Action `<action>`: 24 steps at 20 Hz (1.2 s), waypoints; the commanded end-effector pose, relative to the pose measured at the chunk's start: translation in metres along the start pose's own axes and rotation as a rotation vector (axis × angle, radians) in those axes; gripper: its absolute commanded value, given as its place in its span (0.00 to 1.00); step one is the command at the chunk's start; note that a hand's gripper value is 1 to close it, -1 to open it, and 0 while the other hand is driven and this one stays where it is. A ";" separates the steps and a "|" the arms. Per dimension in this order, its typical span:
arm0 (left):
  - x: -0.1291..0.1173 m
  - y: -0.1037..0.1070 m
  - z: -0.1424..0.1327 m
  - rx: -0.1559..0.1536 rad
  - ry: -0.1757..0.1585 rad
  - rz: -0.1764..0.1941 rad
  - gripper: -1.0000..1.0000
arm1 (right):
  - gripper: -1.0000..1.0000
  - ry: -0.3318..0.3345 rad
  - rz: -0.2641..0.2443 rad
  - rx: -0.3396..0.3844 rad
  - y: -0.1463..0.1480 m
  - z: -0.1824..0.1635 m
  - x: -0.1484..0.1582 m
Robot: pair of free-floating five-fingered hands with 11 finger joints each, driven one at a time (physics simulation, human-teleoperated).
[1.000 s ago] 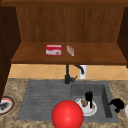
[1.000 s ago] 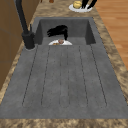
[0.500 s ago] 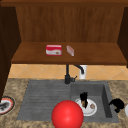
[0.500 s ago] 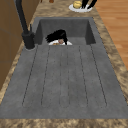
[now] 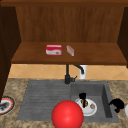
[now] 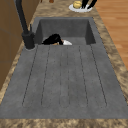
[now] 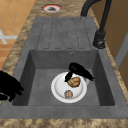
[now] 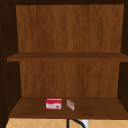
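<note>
Left hand (image 5: pixel 82 96) down in the basin, fingers open around a brown bun (image 7: pixel 74 81) on the white plate (image 7: pixel 58 87). A small round piece (image 7: pixel 68 94) lies just beside it on the plate. Faucet (image 5: pixel 67 75) behind. Red ball (image 5: pixel 67 114) in front, left. Right hand (image 5: pixel 117 104) curled, holding nothing, over the counter beyond the basin wall.

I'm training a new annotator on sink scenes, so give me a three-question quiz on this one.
1. True or false: the left hand is over the white plate in the sink basin.
2. Which shelf item is larger: A) red box, B) small pink box?
3. Fill in: the right hand hangs at the basin's ____ rim.

Key: 1 true; 2 A; 3 right.
</note>
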 end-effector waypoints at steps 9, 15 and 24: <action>-0.019 -0.033 -0.001 -0.055 0.028 0.264 0.00 | 0.50 0.000 0.000 0.000 0.000 0.000 0.000; -0.017 -0.036 0.003 -0.055 -0.002 0.216 0.00 | 0.50 0.000 0.000 0.000 0.000 0.000 0.000; -0.019 -0.014 0.010 -0.021 -0.036 0.196 1.00 | 0.50 0.000 0.000 0.000 0.000 0.000 0.000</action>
